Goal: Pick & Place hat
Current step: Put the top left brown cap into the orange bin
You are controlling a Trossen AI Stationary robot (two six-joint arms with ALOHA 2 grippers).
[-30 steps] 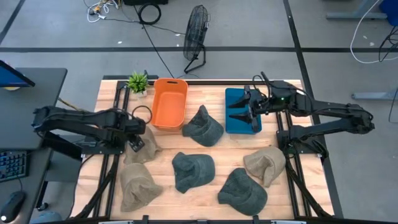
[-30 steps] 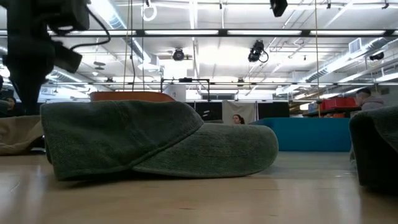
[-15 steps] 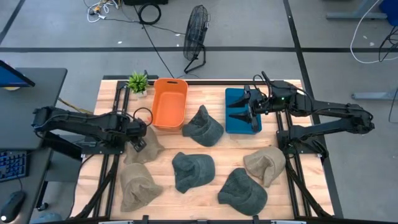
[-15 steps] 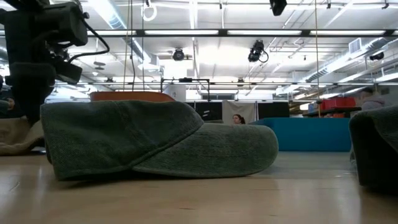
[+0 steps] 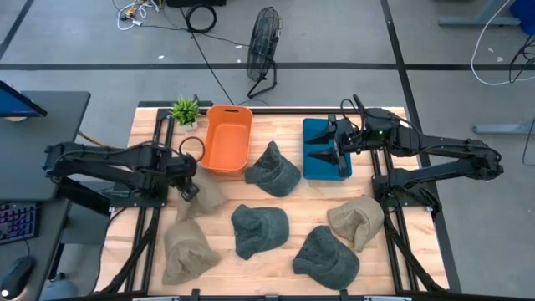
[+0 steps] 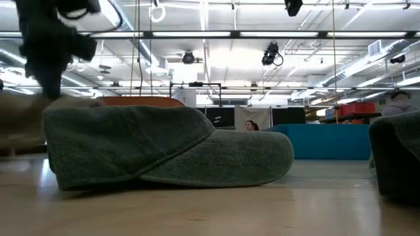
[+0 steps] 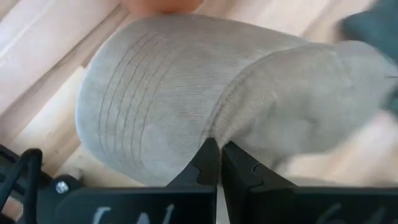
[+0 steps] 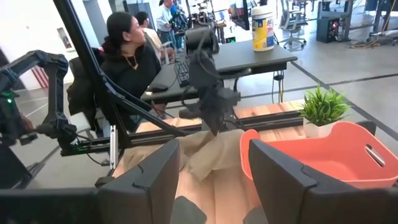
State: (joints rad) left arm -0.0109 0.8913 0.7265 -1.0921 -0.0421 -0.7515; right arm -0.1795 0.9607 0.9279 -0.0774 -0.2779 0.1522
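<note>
My left gripper point(image 7: 219, 163) is clamped on a tan hat point(image 7: 205, 93) beside the orange bin point(image 5: 226, 138); my right gripper point(image 5: 322, 152) hangs apart over the blue bin point(image 5: 316, 171).

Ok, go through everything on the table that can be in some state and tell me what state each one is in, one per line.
left tool: shut on the tan hat
tan hat: pinched, lifting off the table
right tool: open, holding nothing, over the blue bin
orange bin: no hats in it
blue bin: nothing seen in it
green hat: resting on the table
</note>
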